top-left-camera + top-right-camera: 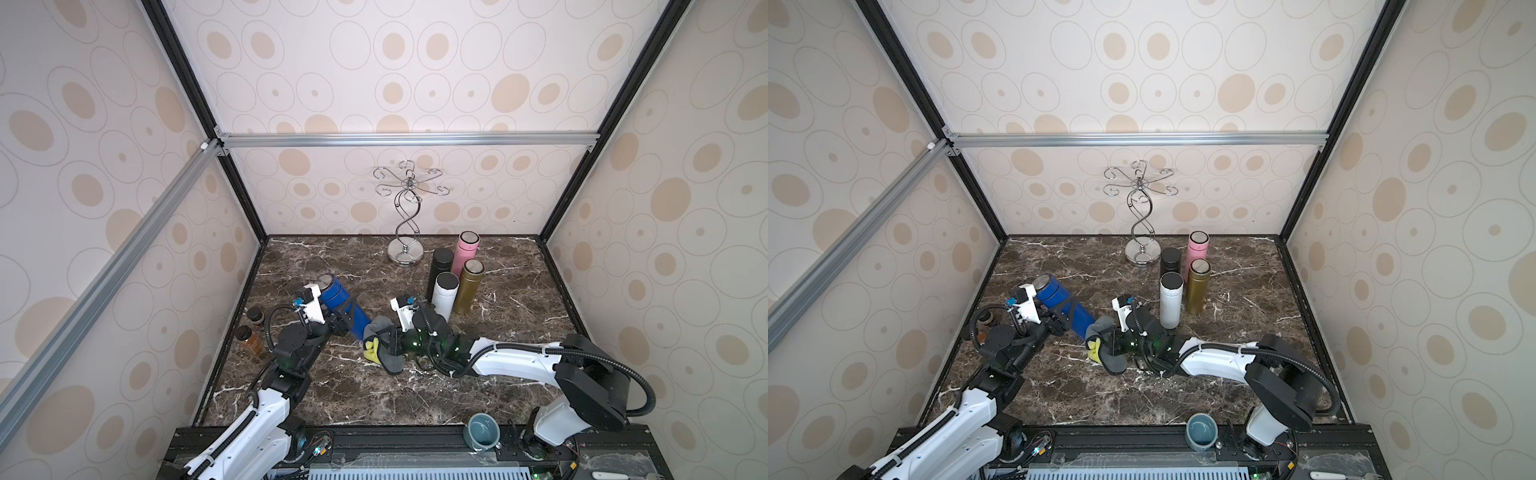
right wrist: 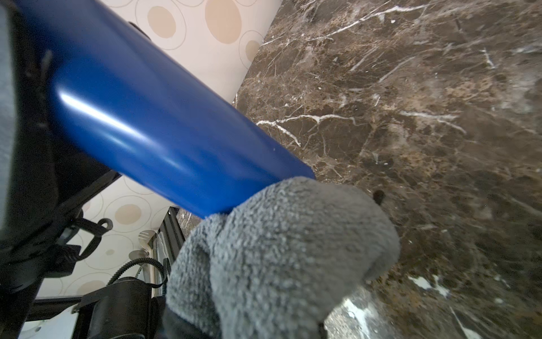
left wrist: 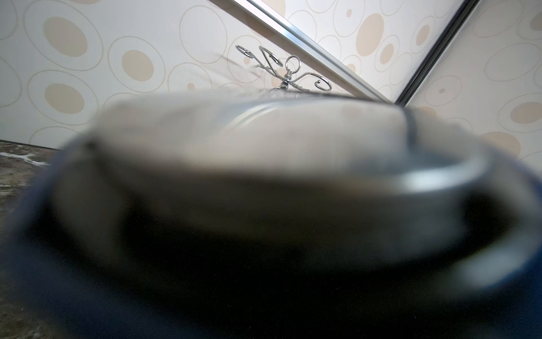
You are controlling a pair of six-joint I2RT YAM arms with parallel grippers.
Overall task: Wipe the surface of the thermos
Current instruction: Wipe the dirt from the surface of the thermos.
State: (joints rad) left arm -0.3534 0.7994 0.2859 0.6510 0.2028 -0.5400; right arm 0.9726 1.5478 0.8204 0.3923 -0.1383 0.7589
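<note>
Blurred and filling the left wrist view, the blue thermos point(image 3: 264, 182) is being seen cap-end first. Beneath everything, the marble tabletop point(image 1: 498, 374) is being crossed by both arms. In both top views the thermos is being held tilted over the tabletop's left-middle, with its steel cap raised toward the back and its lower end pointing at the right arm. Whether that end is clearing the tabletop cannot be told. Its mid-body is being squeezed between the fingers of the left claw point(image 1: 347, 316). The right claw point(image 1: 388, 341) is being pressed together on a grey cloth point(image 2: 278, 249), whose bunched end is being laid against the thermos's lower end. The body is being judged stiff, glossy and slippery, probably of moderate weight. A firm hold across the middle is therefore being favoured, so that twisting is resisted while the soft cloth is being dragged along the wall.
</note>
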